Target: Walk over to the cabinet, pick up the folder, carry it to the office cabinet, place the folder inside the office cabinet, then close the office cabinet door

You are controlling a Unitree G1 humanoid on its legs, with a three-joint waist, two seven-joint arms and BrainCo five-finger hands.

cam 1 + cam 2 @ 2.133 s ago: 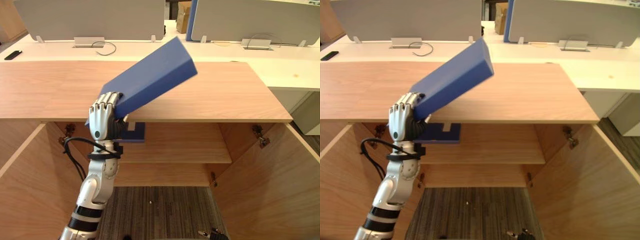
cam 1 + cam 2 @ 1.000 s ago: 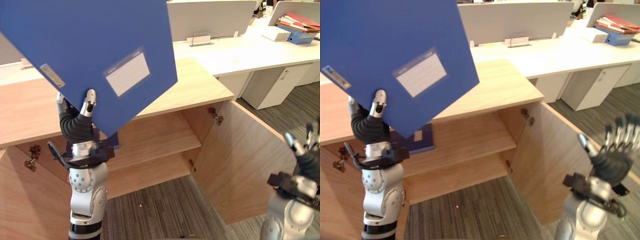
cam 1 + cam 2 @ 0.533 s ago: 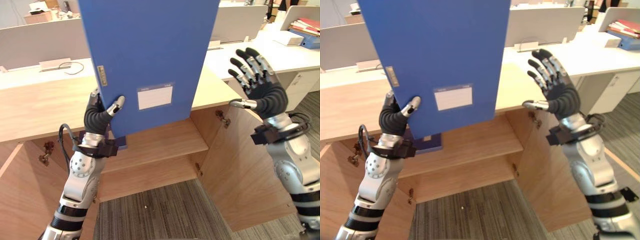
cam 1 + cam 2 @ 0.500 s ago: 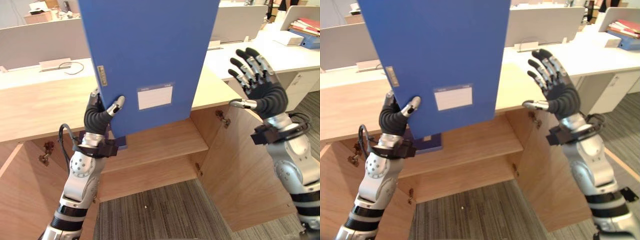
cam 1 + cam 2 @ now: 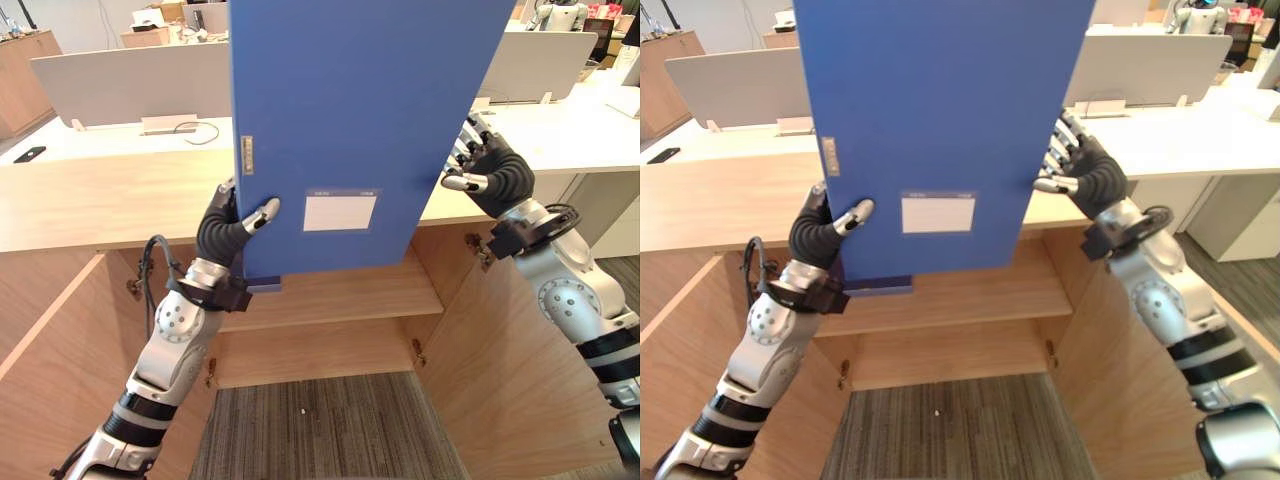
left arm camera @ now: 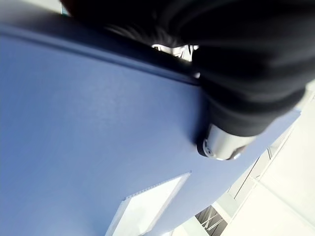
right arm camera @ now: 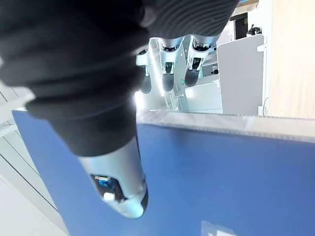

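Large flat blue folder with a white label (image 5: 350, 120) hanging upright in the air before the open light-wood cabinet (image 5: 90, 205). Left hand (image 5: 225, 232) clamping its lower left corner; right hand (image 5: 497, 178) open at its right edge, thumb in front, fingers behind.

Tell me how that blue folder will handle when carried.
Probably stiff: the folder stands flat and upright though the left hand pinches only its lower corner. Likely light for its size, for the same reason. Its smooth face may slip, so the right hand at the other edge should help.
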